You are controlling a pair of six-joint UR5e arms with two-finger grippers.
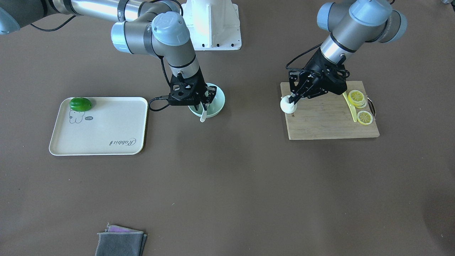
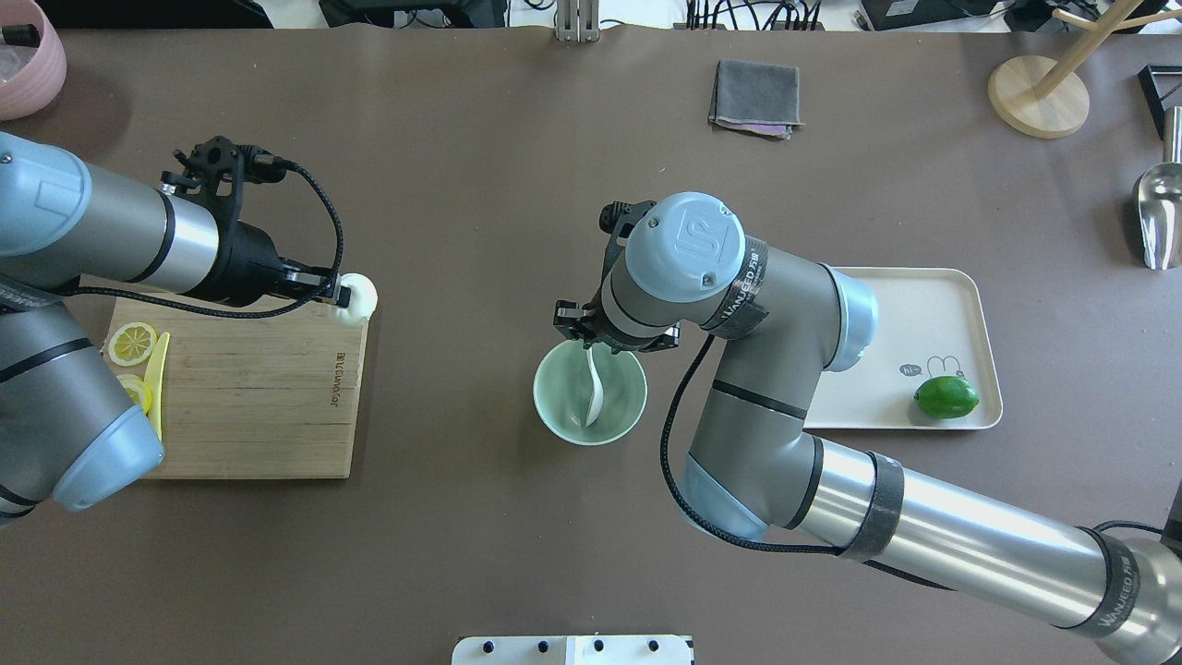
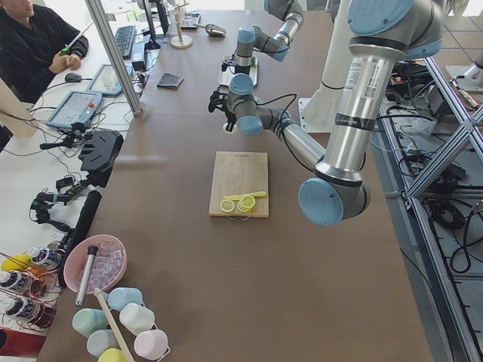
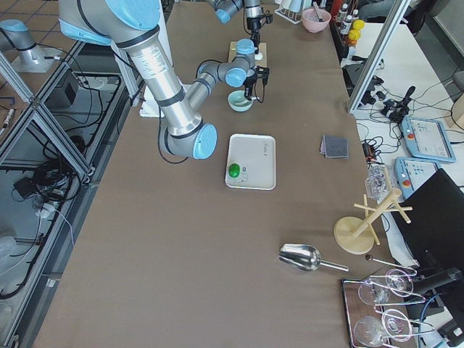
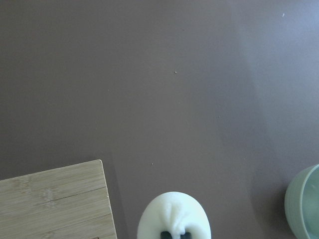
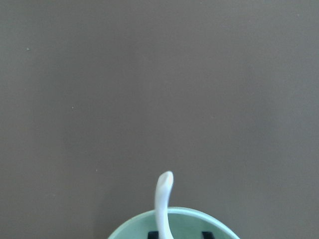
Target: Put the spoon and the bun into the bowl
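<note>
Front view: right tool [image 1: 204, 102] hangs over bowl [image 1: 221, 96], jaws apart, gripping nothing. Spoon [image 1: 203, 115] lies in the bowl, handle end over the near rim. Left tool [image 1: 293, 99] is clenched on the top of the bun [image 1: 287, 106], at the bowl-side edge of the board [image 1: 327, 121].

Overhead: spoon [image 2: 595, 388] lies scoop-down inside bowl [image 2: 554, 406], handle pointing up toward the right tool [image 2: 591, 340]. Bun [image 2: 362, 294] is just past the board's corner and well apart from the bowl, with bare table [image 2: 462, 277] between.

Side views: too small to judge either tool.

Left wrist: two dark fingertips [image 5: 165, 234] pinch the bun's pleated top. The bowl rim [image 5: 303, 204] shows at the lower right.

Right wrist: fingertips [image 6: 207, 234] stand apart, one either side of the spoon handle [image 6: 162, 199]. No grip is evident.

Judgement: spoon step done, bun step in hand. Whether the bun is clear of the table, I cannot tell.

Next move calls for:
- the right arm to clear the bowl first
- the left arm to carry the bun across and lower it beside the spoon
- the left tool to let go low, so the bun does not roll out
</note>
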